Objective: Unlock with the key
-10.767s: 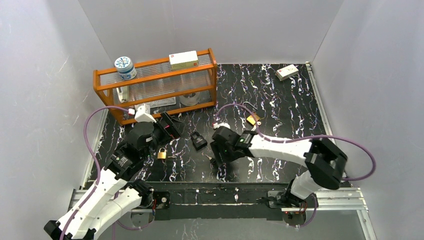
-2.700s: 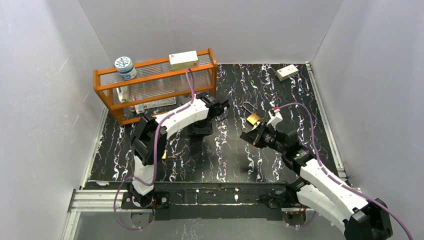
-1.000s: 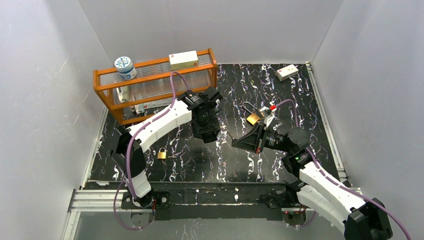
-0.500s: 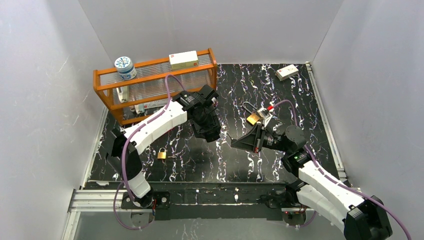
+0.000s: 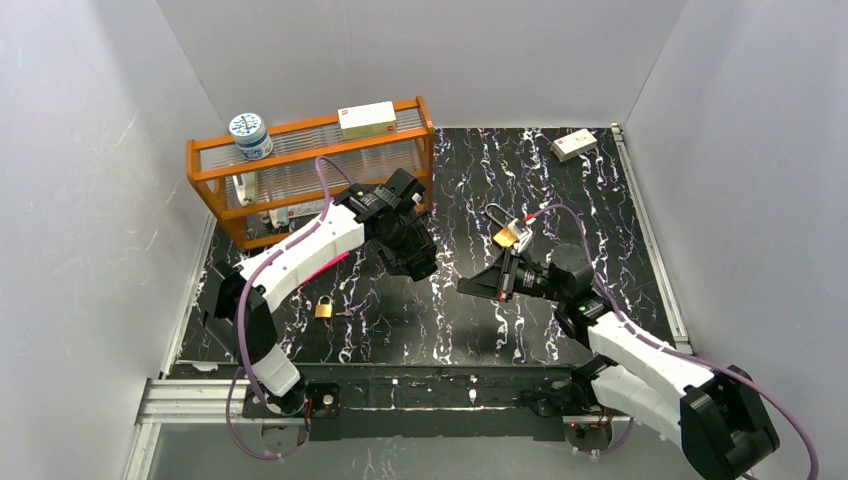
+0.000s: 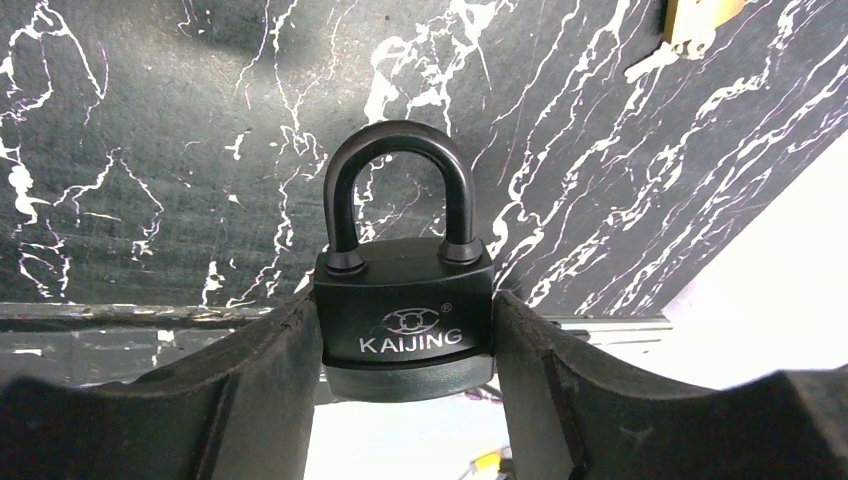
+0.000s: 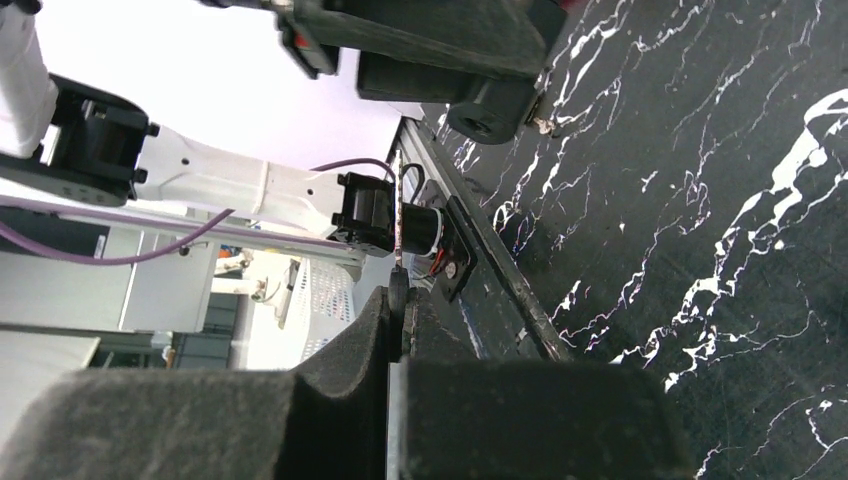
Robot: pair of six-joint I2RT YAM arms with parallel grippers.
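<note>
1. My left gripper [image 6: 405, 308] is clamped on the black padlock [image 6: 405, 315], one pad flat on each side of its body. It's up in the air over the middle of the table [image 5: 600, 200].
2. My right gripper [image 7: 400, 300] is pinched tight on the key [image 7: 398, 215], with the blade sticking out past the fingertips.
3. I judge the padlock solid metal: dense, rigid, with a smooth coating that could twist in the pads. Squeezing the flat sides is the right hold, as long as the keyhole end is left free.
4. The key looks thin, light and stiff. Gripped by its head it could pivot if it meets the lock off-line, so the approach wants to be straight.
5. The left wrist view gives me the lettering and the shackle [image 6: 397, 140], both legs seated, so it's locked. The keyhole end shows in the right wrist view.
6. The right wrist view has the key edge-on and my other arm across the top, with the padlock's end sticking out of its gripper.
7. Only the top view shows the two grippers facing each other, near but apart. It also shows a brass lock [image 5: 323, 309] lying on the table.
</note>
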